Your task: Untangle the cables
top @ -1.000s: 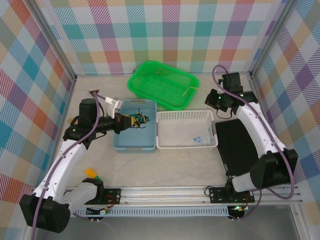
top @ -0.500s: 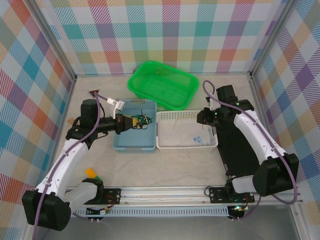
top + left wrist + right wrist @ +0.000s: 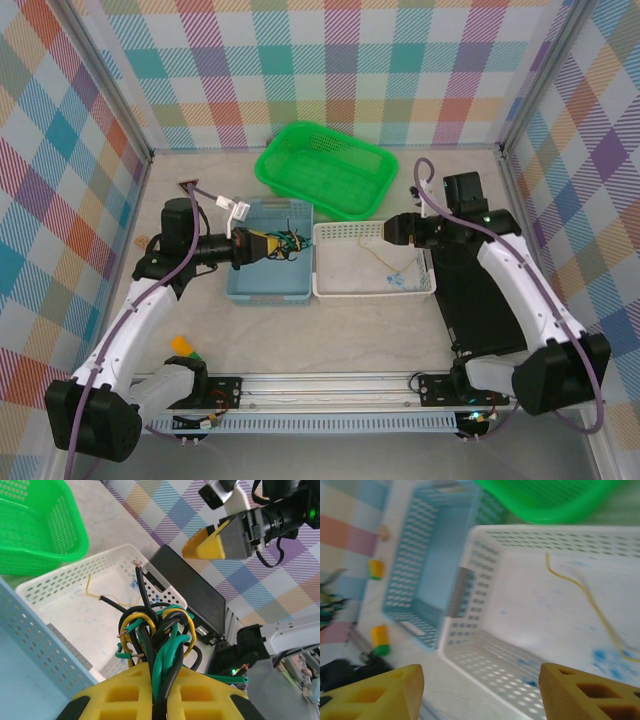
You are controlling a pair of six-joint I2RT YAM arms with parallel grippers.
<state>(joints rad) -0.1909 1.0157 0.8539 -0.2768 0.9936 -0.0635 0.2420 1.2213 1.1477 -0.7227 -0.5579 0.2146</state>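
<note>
Closest to my bases, beside the left one, a small yellow and green piece lies on the counter. On the right, a flat black mat lies under my right arm.

A little farther in, two baskets stand side by side, just beside each other. The blue basket is on the left and the white basket is on the right.

My left claw hangs over the blue basket and is clamped on the cables. They form a knot of black, green and yellow loops, pinched between my yellow fingers. The loops bulge out past the fingertips, and one black end sticks up with its tip bare.

My right claw hovers over the white basket from the right side. Its fingers are partly open and there is nothing between them. Below it, a single tan-yellow cable lies loose on the basket's floor among a few blue smudges. It is well apart from the knot in my left claw. I cannot tell whether a short dark piece near it is joined to it.

Farthest off, the green basket sits at an angle just beyond the other two, near the checked back wall.
</note>
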